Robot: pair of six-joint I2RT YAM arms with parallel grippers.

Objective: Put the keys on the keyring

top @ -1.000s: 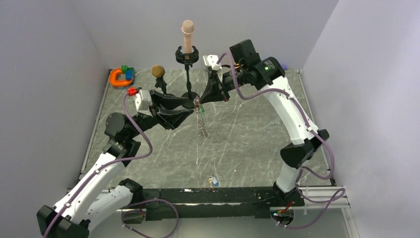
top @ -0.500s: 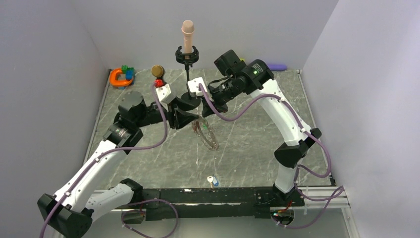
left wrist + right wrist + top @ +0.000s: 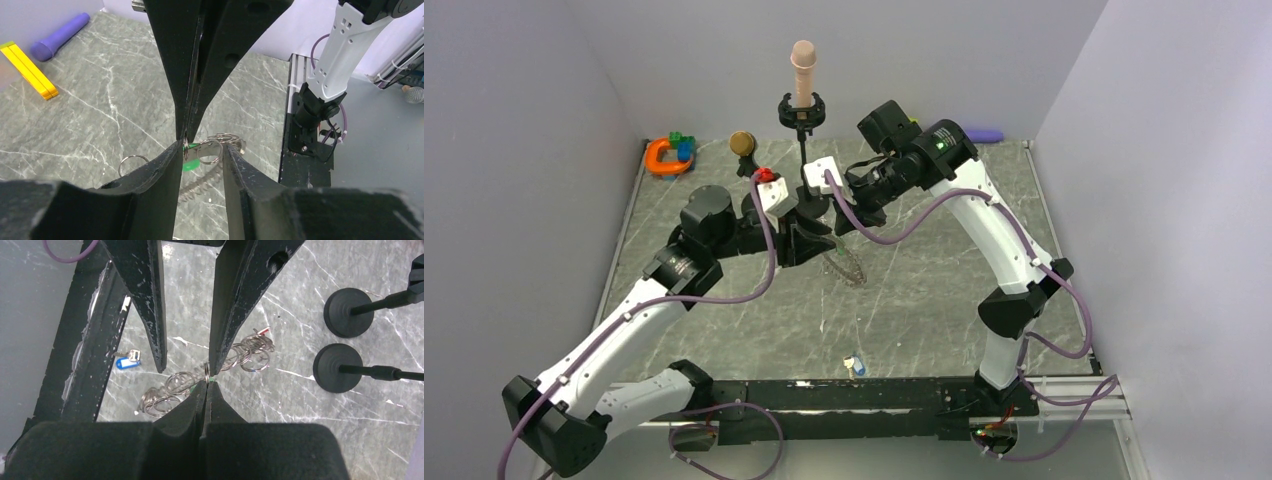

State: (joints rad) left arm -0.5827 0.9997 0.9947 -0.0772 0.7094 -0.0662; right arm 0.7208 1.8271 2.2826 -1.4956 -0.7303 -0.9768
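The keyring (image 3: 849,268) is a chain-like loop of small steel rings hanging from my right gripper, also seen in the left wrist view (image 3: 200,182) and the right wrist view (image 3: 175,385). My right gripper (image 3: 206,382) is shut on a small ring (image 3: 206,371) held edge-on just above it. The green key (image 3: 190,164) hangs at that ring. My left gripper (image 3: 202,150) faces it, its fingers apart on either side of the green key. A small red piece (image 3: 263,331) shows at the chain's far end. In the top view both grippers (image 3: 809,240) (image 3: 832,222) meet by the stand base.
A blue-headed key (image 3: 854,365) lies near the front edge. Two round black stand bases (image 3: 347,312) (image 3: 337,367) stand close behind the grippers. An orange clamp (image 3: 664,157) sits back left. A purple cylinder (image 3: 60,35) and a yellow strip (image 3: 27,70) lie at the back right.
The right gripper came down and the chain still hangs from it. The left gripper moved right toward the ring and its jaws narrowed.
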